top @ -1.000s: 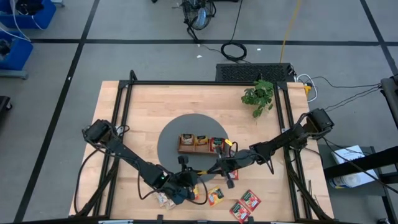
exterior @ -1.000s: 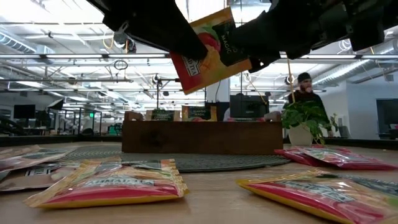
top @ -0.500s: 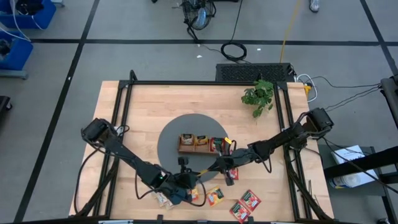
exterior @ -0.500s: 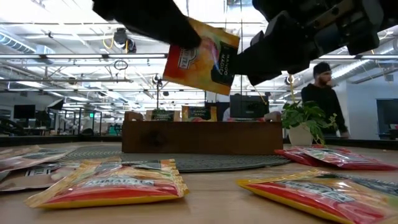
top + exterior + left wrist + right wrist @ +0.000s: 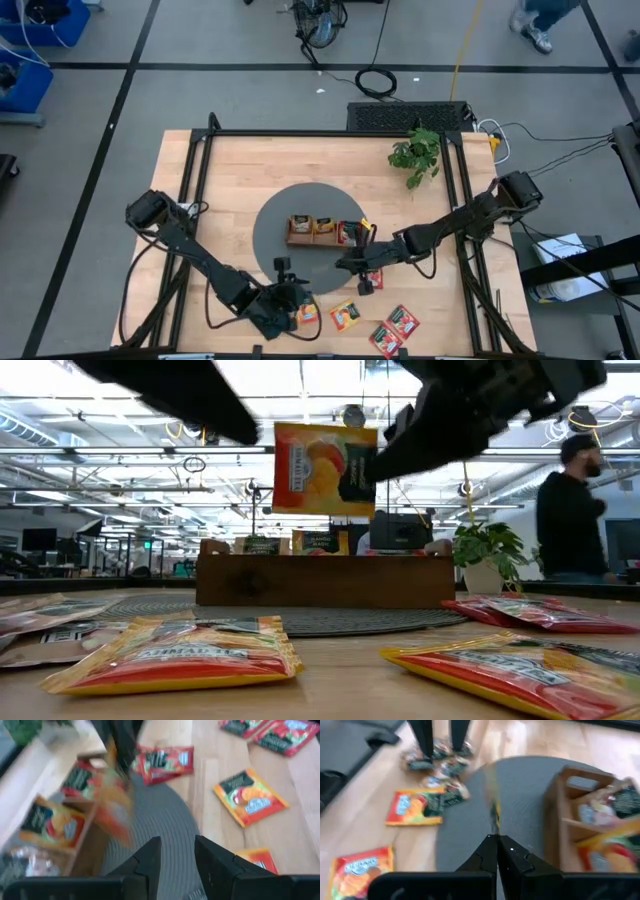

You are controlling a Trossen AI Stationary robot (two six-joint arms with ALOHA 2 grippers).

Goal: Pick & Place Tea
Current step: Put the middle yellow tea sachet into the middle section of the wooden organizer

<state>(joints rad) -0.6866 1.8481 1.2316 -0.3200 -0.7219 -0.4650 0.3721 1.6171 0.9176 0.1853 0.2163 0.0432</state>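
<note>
Orange tea sachet [image 5: 324, 468] | pinched upright in right claw [image 5: 496, 841] | above mat [image 5: 275, 222]

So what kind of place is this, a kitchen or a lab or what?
Most likely a robotics lab or open workshop, not a kitchen. The low view shows a big hall with an exposed ceiling of beams and strip lights, monitors behind the table, and cables lie on the grey floor by the framed wooden table.

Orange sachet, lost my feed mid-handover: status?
Right gripper shut on orange sachet, aloft before the tray. Left gripper open, clear of it. Nothing in the way.
</note>
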